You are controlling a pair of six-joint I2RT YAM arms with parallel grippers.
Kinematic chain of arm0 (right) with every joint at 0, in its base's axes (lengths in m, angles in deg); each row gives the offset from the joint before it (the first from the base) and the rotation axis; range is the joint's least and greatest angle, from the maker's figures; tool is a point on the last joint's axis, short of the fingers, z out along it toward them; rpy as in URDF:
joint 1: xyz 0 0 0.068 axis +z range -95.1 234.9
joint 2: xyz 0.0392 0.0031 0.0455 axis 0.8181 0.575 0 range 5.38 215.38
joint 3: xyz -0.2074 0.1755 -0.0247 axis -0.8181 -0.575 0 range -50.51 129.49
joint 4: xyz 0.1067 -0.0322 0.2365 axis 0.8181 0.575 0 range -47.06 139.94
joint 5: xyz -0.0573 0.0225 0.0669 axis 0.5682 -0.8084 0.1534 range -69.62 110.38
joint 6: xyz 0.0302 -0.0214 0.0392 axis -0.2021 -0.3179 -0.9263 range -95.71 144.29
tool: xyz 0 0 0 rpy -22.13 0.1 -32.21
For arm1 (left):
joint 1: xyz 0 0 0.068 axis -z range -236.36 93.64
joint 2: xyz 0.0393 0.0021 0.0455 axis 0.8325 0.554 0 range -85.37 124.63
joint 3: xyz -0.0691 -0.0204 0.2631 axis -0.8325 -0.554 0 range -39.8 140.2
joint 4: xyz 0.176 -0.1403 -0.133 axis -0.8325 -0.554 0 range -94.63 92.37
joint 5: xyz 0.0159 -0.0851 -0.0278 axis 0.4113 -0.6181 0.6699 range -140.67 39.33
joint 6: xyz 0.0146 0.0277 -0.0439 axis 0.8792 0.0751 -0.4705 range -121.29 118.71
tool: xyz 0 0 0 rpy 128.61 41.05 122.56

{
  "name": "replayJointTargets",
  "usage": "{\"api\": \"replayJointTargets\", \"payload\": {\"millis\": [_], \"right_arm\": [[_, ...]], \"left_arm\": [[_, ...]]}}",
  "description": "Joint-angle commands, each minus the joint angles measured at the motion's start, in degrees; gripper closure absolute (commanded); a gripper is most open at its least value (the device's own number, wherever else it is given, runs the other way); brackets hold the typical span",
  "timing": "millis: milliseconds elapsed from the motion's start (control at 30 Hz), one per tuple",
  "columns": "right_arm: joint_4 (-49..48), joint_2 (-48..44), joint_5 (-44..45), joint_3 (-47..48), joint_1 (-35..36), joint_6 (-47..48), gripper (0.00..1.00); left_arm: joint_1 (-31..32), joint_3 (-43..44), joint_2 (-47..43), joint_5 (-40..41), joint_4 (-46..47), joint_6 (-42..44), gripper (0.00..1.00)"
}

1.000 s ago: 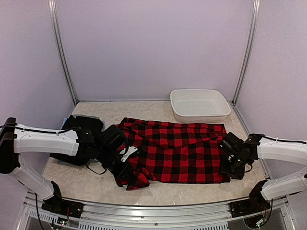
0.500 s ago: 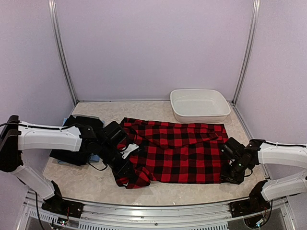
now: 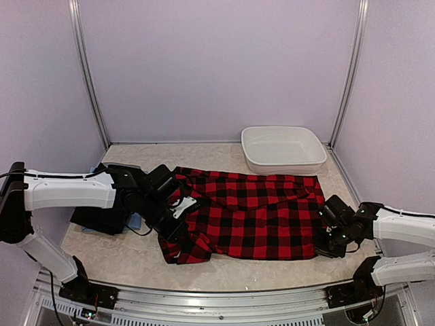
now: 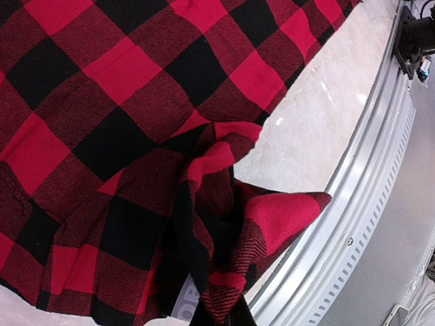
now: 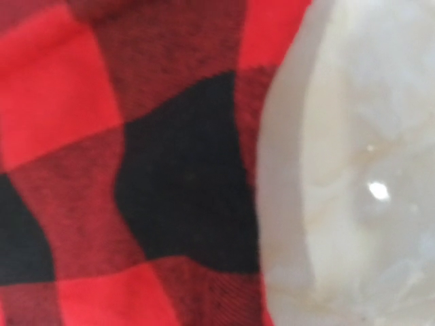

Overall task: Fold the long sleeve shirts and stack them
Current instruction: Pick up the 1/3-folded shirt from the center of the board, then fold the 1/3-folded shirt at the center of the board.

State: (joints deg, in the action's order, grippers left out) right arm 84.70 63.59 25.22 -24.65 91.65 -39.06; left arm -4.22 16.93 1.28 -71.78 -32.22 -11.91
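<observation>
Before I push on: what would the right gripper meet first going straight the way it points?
Probably the checked shirt, at its edge, close under the right gripper; table sits just beside it, depth unclear.

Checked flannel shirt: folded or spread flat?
Mostly spread: the flannel shirt lies flat across the table; only its near-left corner is bunched in the left pincer.
</observation>
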Motion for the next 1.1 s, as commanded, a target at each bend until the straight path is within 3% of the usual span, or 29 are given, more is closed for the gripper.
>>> {"api": "replayJointTargets", "payload": {"millis": [0,67,567,833,1067], "right_arm": [[-1.37,-1.53,1.52,1.28,0.54,2.9,0.93],[-1.06,-1.13,1.9,2.79,0.55,4.35,1.0],[7.47,6.97,4.97,18.14,-2.41,16.99,1.0],[3.66,10.01,2.24,18.84,-11.02,27.08,1.0],[-3.15,14.52,-0.69,18.57,-14.8,32.06,1.0]], "left_arm": [[-0.81,2.76,-0.15,5.28,-5.58,0.07,1.0],[-0.9,3.76,-0.59,6.25,-6.97,-0.48,1.0],[-6.82,9.4,-1.85,0.32,-15.34,7.29,1.0],[-13.89,14.46,2.26,-5.26,-13.46,9.8,1.0],[-16.18,17.86,9.3,-8.92,-10.82,12.07,1.0]]}}
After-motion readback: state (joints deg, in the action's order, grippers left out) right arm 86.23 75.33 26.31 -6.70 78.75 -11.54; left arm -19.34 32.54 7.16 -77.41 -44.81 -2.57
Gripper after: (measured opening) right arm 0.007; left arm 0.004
